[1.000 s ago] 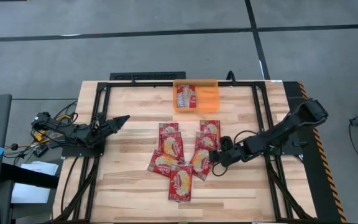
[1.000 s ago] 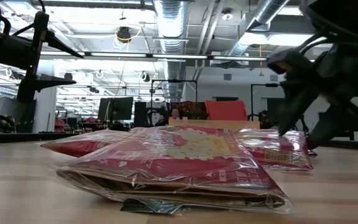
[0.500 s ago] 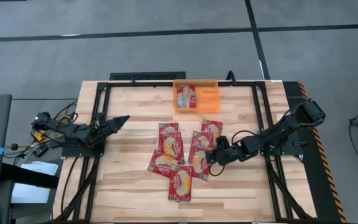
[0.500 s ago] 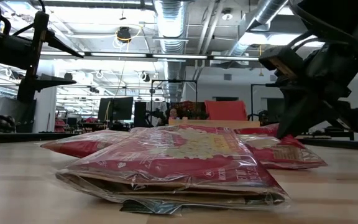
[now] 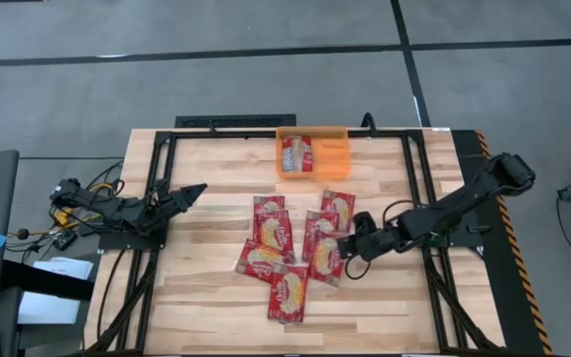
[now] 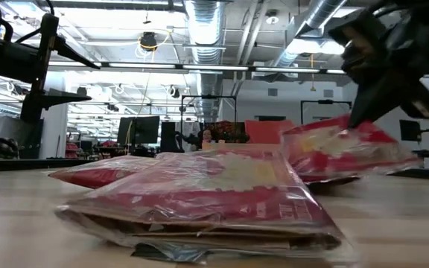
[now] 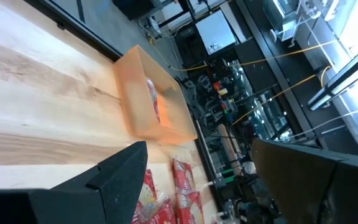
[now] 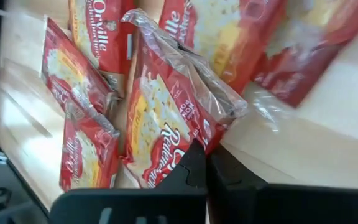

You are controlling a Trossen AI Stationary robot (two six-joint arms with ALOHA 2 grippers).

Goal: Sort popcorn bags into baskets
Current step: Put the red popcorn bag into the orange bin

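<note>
Several red popcorn bags lie flat and partly overlapping in the middle of the wooden table. The orange basket stands at the far edge with one bag inside. My right gripper is low at the cluster's right side, shut on one bag, which shows raised and tilted in the low view. My left gripper waits open over the table's left side, pointing toward the basket, with nothing between its fingers. My right gripper pinches the bag's clear wrapper at the end nearest the table's right side between its two fingers. The fingers come in low, slanting from the right. That end is raised; the bag tilts down toward the other bags, where its far end seems to rest.
Black frame rails run along the table's sides and far edge. Cables lie beside the left arm's base. Bare wood lies in front of the cluster and to the right of it.
My right gripper went toward the table's left onto the bag's edge and shut on it. It then drew back toward the right and up. The bag's right end has risen off the table and the bag has slid slightly right; the other bags stayed put.
</note>
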